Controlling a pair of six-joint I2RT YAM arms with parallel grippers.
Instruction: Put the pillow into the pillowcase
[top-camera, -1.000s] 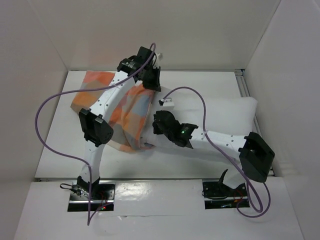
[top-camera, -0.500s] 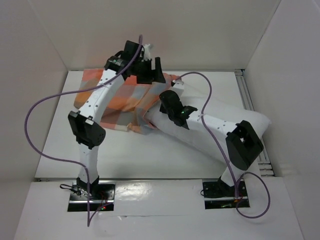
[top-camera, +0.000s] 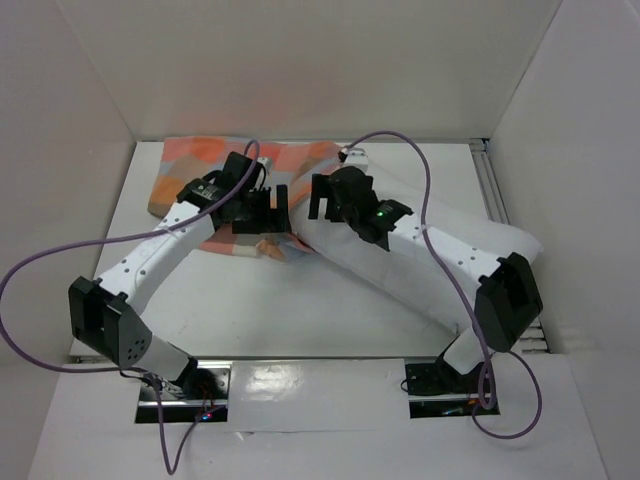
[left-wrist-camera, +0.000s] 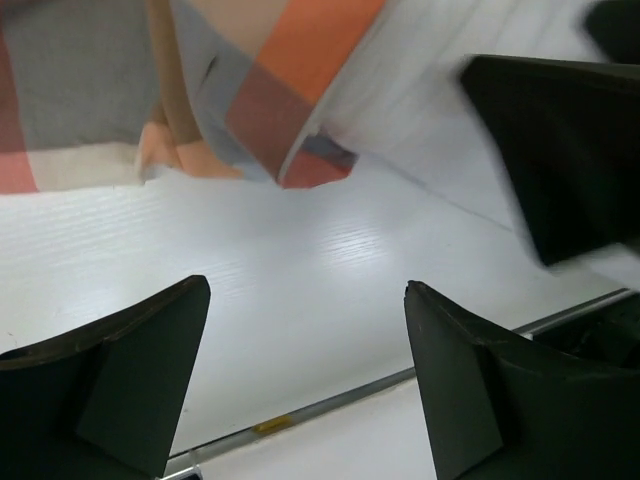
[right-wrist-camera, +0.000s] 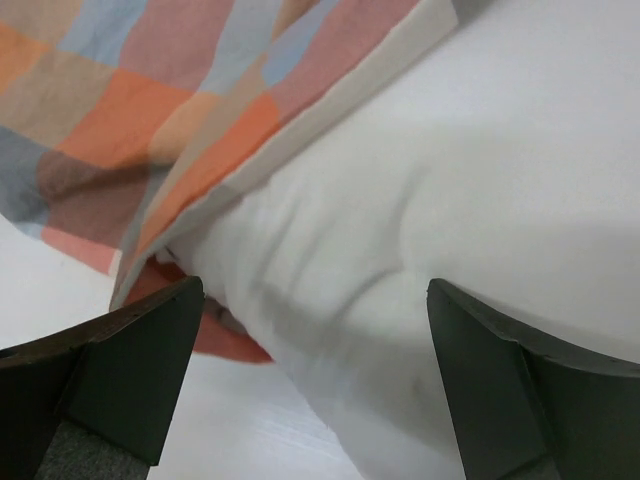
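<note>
The pillow (right-wrist-camera: 380, 190) lies toward three o'clock, with its end inside the pillowcase (top-camera: 200, 160) at eleven o'clock. The left gripper (left-wrist-camera: 305, 290) and right gripper (right-wrist-camera: 315, 290) both gape wide and empty beside the mouth, probably to regrip the hem.

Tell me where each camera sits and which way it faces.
Top external: above, behind the bases, looking down; both arms, orange-checked fabric pillowcase, plump white pillow.
Left wrist: on left gripper, facing white table and pillowcase hem; open fingers show.
Right wrist: on right gripper, facing pillow at pillowcase mouth; open fingers show.
Shared: both wrist views show the pillowcase hem.
</note>
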